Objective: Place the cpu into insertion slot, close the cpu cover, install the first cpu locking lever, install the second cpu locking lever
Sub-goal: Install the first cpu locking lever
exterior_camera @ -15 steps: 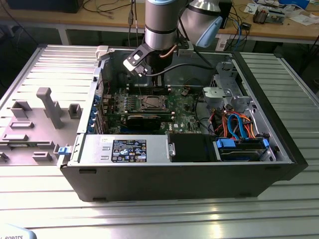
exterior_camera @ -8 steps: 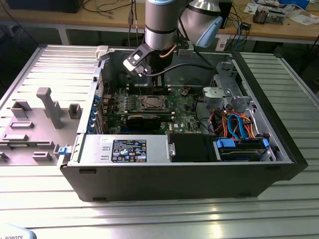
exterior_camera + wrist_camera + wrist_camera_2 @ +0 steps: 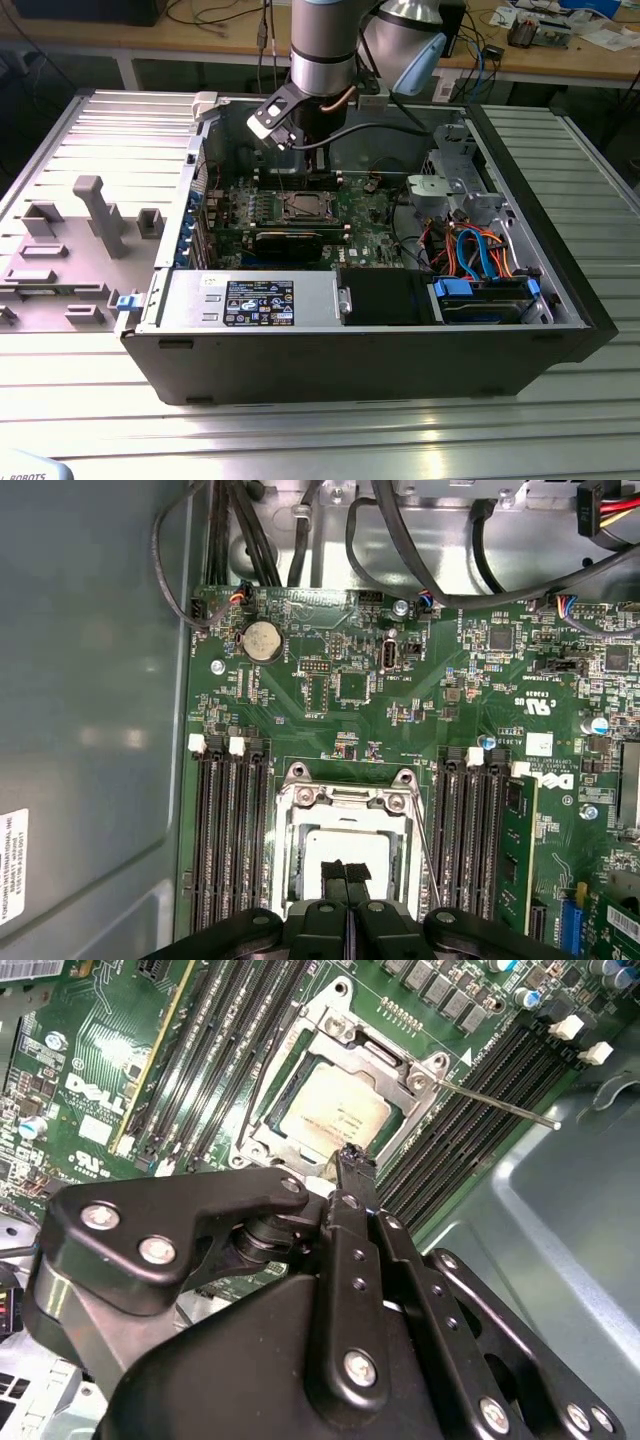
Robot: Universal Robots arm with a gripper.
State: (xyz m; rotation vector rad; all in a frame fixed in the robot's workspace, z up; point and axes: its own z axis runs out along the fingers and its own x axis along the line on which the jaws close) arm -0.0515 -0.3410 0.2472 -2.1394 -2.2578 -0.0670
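The cpu lies flat in the insertion slot, its silver-grey top showing through the window of the cpu cover. The cover is folded down over the chip. A thin metal locking lever sticks out loose from one socket corner over the memory slots; in the first wrist view this lever runs along the socket's side. My gripper hovers just over the socket's edge, fingers pressed together with nothing between them. The first wrist view puts the gripper above the chip. The arm reaches down into the open case.
Long black memory slots flank the socket on both sides. A black expansion card lies in front of it. Drive cage and blue and orange cables fill the exterior view's right. The power supply sits at the front. Grey fixtures stand outside the case.
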